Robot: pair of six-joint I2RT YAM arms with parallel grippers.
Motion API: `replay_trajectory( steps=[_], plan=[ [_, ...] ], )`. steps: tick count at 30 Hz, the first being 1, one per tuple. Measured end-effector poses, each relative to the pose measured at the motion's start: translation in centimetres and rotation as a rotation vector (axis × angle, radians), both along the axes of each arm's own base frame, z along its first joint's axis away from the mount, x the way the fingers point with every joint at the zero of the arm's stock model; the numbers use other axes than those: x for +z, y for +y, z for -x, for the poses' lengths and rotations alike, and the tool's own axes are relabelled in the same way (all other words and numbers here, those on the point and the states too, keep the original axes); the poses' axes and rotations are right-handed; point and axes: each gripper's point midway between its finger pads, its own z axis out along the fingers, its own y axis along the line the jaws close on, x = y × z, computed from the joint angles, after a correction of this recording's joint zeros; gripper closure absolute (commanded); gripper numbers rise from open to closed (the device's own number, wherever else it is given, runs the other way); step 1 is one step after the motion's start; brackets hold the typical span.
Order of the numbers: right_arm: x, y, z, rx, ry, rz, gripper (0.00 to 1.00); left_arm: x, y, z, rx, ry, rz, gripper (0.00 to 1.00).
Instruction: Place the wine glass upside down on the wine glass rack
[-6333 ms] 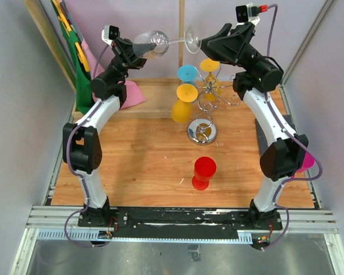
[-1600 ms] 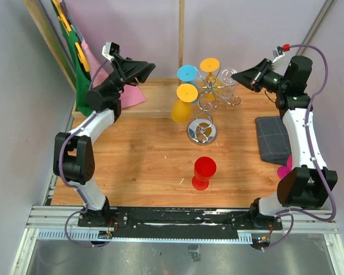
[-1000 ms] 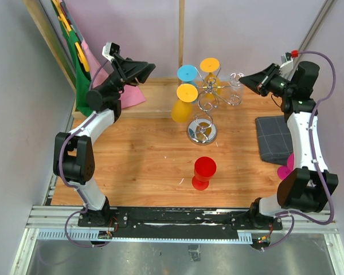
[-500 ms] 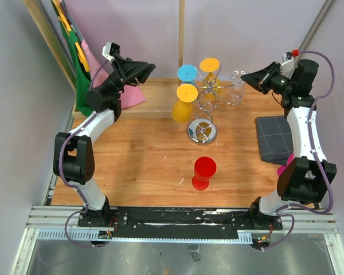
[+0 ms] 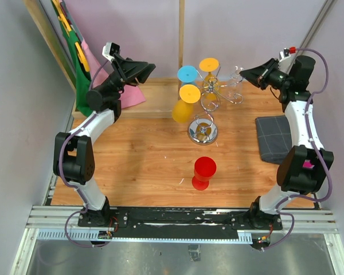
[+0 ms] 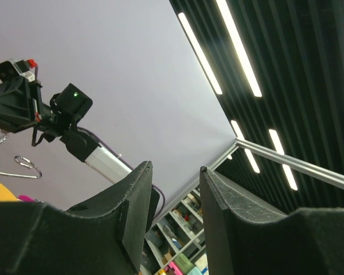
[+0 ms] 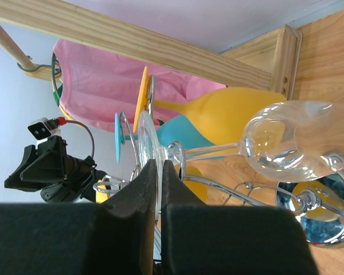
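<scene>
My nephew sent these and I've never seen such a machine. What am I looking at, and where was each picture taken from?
Two robot arms are bolted to a wooden table. One picture looks down from above; the others come from wrist cameras. The chrome rack holds a blue glass and two yellow glasses upside down; a red glass stands nearer. The right gripper pinches the foot of a clear wine glass at the rack. The left gripper is open and empty, pointing upward.
</scene>
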Motion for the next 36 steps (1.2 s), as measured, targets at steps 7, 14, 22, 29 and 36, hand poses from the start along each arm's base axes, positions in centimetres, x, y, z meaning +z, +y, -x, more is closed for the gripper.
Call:
replay_trajectory(
  steps=[7,14,22,29,36],
  plan=[
    [0.3,0.2,-1.0,0.007,-0.011,-0.016,0.8,0.0,0.0,0.0,0.0,0.0,0.0,0.57],
    [0.8,0.3,-1.0,0.01,-0.034,-0.008,0.61,0.0,0.0,0.0,0.0,0.0,-0.001,0.57],
    [1.0,0.2,-1.1,0.006,-0.054,0.02,0.6,0.0,0.0,0.0,-0.001,0.0,-0.001,0.57],
    [0.8,0.1,-1.2,0.002,-0.06,0.039,0.57,-0.1,-0.1,0.0,-0.003,0.001,-0.005,0.57],
    [0.3,-0.8,-1.3,-0.017,-0.057,0.061,0.54,-0.4,-0.2,0.2,-0.011,-0.002,-0.021,0.55]
  ],
)
